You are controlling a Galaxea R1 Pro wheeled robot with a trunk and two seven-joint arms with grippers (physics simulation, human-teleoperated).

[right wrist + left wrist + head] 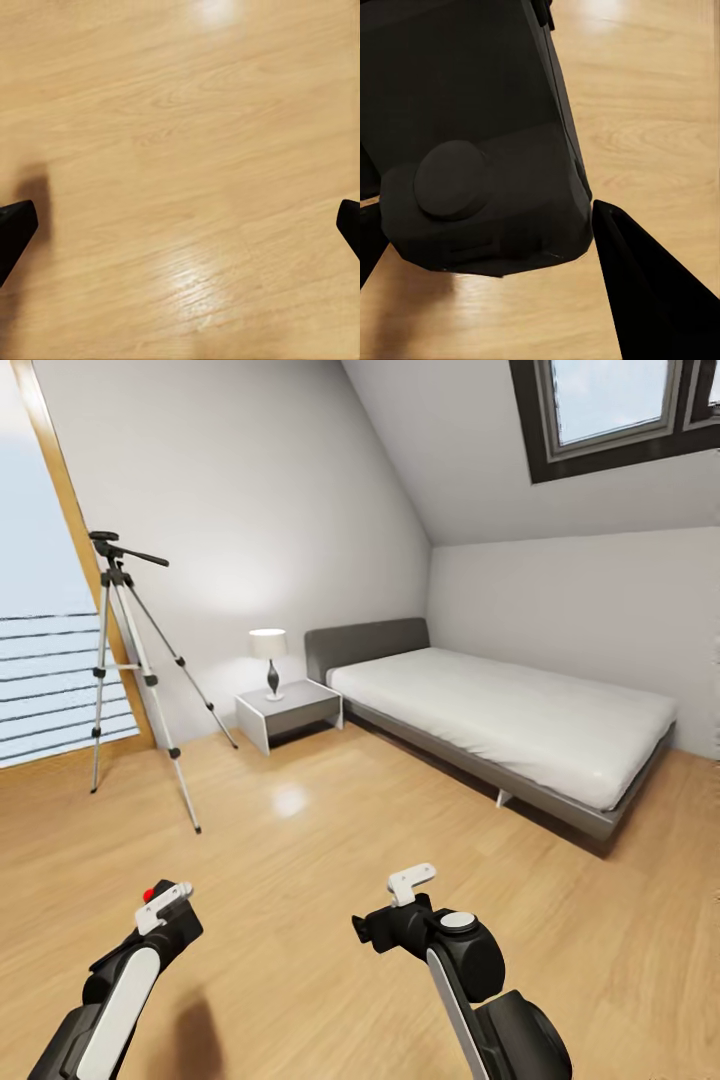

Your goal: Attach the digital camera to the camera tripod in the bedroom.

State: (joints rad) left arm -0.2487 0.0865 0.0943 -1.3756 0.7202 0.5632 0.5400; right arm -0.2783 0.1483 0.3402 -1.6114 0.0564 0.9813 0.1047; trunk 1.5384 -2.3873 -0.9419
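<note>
Left wrist view had the left gripper (pixel 487 247) clamped on the digital camera (pixel 472 127); right gripper (pixel 180 225) hung spread wide, camera tripod (pixel 125 660) well ahead of both, leftward.

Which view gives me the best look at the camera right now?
The left wrist view: the camera looms large and close between the fingers. The head view catches just its red button above the left gripper.

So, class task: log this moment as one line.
place: bedroom | left gripper: holds camera | right gripper: open, empty | tripod: ahead left, bare
</note>
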